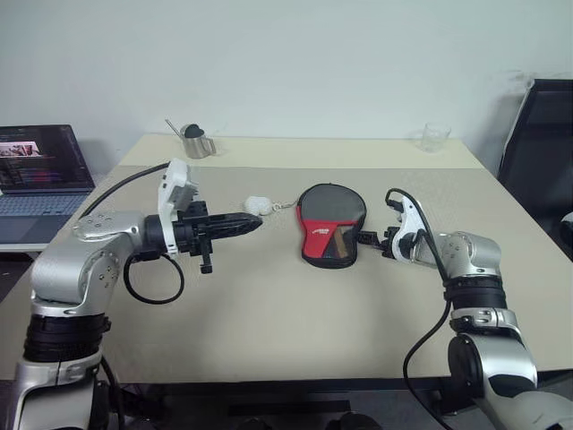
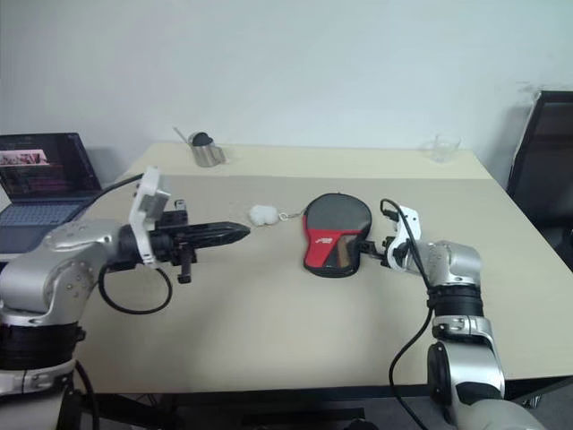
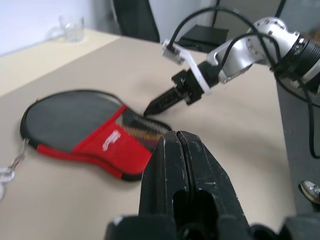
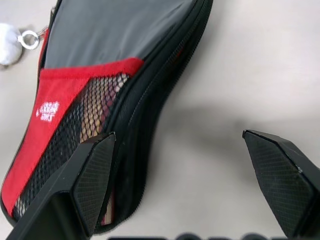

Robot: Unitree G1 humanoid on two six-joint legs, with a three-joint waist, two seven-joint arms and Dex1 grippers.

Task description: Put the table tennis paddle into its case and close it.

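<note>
The right gripper [image 4: 177, 185] stands wide open and empty, low over the table [image 1: 269, 305] at the narrow handle end of the case [image 1: 329, 222] — one finger [image 4: 95, 175] lies over the mesh edge of that end, the other finger sits apart over bare tabletop. The left gripper [image 1: 243, 224] has its fingers pressed together with nothing between them, held above the table and well to the left of the case, pointing toward it. The case lies flat near the middle of the table, its round black part away from the robot, its red panel and mesh toward it. Through the mesh the paddle [image 4: 100, 107] handle's striped wood shows — the paddle is inside. A white ball charm [image 1: 258, 206] rests beside the case on its cord.
</note>
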